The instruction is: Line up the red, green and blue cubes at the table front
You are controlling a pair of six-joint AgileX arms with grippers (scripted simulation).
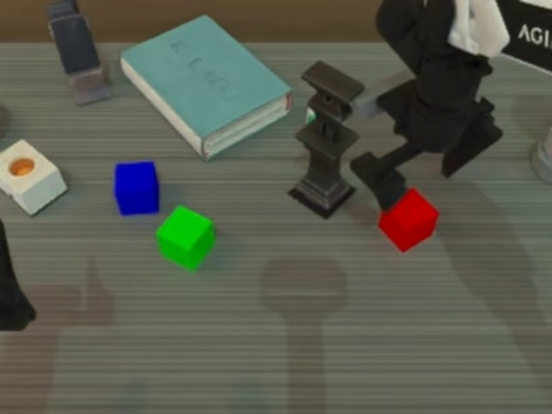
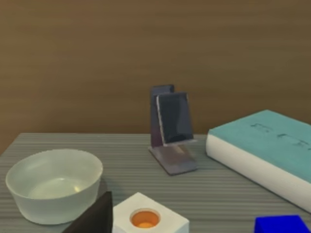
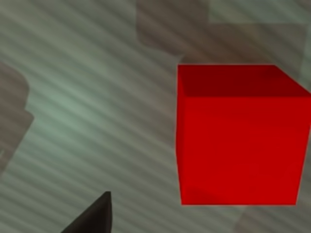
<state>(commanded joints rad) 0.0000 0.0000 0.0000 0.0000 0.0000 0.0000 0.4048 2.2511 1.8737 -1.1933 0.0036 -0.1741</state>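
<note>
Grey striped bench point(image 1: 345, 345), brown wall behind; right claw point(image 1: 388, 185) above red cube point(image 1: 408, 219), its finger spread indiscernible; left arm cropped at the left edge.

Bare table point(image 1: 362, 345) lay open in front; a dark stand point(image 1: 328, 142) — just left of the red cube point(image 1: 408, 219) — blocked that side.

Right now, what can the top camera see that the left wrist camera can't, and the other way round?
Only the top view shows the red cube with the right pincer just behind it, the green cube and a dark stand. Only the left wrist view shows a clear bowl. Both show the blue cube, the teal book, the phone on its stand and the white block with an orange dimple.
</note>
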